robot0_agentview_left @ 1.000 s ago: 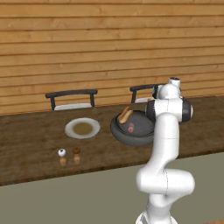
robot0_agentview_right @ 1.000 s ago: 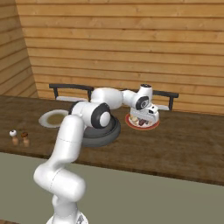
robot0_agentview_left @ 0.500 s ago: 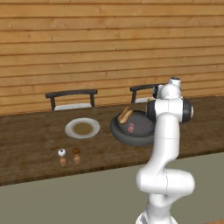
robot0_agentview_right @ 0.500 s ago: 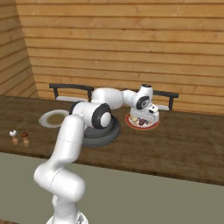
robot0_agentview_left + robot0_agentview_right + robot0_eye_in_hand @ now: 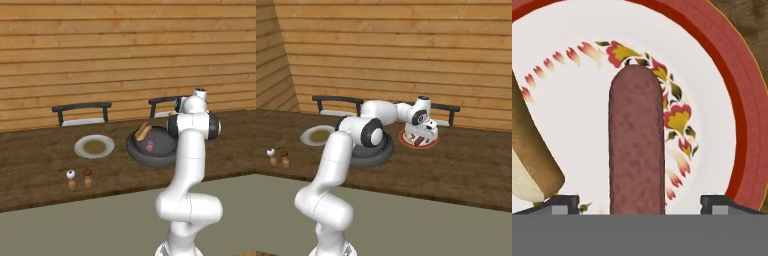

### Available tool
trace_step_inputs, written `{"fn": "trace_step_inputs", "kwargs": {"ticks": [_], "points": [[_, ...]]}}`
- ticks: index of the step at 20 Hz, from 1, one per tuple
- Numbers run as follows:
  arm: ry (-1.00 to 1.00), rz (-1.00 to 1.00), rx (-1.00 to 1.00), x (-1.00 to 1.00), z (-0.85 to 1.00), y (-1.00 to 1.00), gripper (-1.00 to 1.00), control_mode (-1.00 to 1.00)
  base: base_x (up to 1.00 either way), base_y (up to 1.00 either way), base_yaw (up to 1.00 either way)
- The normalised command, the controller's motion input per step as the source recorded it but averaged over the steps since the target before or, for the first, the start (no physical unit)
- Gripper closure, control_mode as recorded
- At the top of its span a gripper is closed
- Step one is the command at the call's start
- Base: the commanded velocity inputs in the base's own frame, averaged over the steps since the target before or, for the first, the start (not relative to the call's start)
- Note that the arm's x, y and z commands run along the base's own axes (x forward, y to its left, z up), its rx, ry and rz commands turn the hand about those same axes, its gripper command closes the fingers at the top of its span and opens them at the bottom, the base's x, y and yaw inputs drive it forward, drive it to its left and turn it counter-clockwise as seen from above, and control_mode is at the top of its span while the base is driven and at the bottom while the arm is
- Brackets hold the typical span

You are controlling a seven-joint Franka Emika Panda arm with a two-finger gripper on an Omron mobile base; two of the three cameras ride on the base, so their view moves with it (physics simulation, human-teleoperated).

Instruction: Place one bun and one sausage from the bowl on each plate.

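Look down the hand view and you have the sausage [image 5: 636,145] standing straight up the middle, lying on the red-rimmed plate [image 5: 739,100] between the two dark fingertips [image 5: 719,202], which stand wide apart with clear plate showing on both sides of it; the gripper [image 5: 639,204] is spread and pinches nothing. A bun [image 5: 529,160] lies on the same plate to the sausage's left in that view, its brown crust over a pale cut face, close beside the left fingertip.

In the right base view the gripper [image 5: 423,134] hangs low over this plate [image 5: 426,145], which sits on the dark wooden counter [image 5: 466,160] just beside the bowl [image 5: 378,152]. The left base view shows you the bowl [image 5: 137,150] holding another bun [image 5: 143,131] against its far rim and a second sausage [image 5: 149,146] seen end-on near its middle. The white plate [image 5: 82,149] with the brownish centre lies flat, apart from the bowl on its other side.

The sausage in the hand view is a smooth, round-ended, mottled reddish-brown cylinder; the plate beneath it is glossy white with a ring of red and yellow flower motifs inside a broad red band; the bowl is matt dark grey with a thick rim
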Motion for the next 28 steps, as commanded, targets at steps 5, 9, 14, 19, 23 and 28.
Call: {"fn": "trace_step_inputs", "kwargs": {"ticks": [5,9,14,19,23,28], "points": [[-0.09,-0.03,0.0,-0.84,0.34,0.12,-1.0,-1.0,0.0,0.0,0.0],[-0.19,-0.08,0.0,-0.61,0.64,0.55,-1.0,-1.0,0.0,0.0,0.0],[-0.18,-0.14,0.0,-0.28,0.39,0.73,-1.0,-1.0,0.0,0.0,0.0],[-0.04,-0.09,0.0,-0.2,0.42,0.76,-1.0,-1.0,0.0,0.0,0.0],[-0.01,-0.06,0.0,0.0,0.33,0.75,-1.0,-1.0,0.0,0.0,0.0],[0.0,-0.05,0.02,0.02,0.09,0.78,-1.0,-1.0,0.0,0.0,0.0]]}}
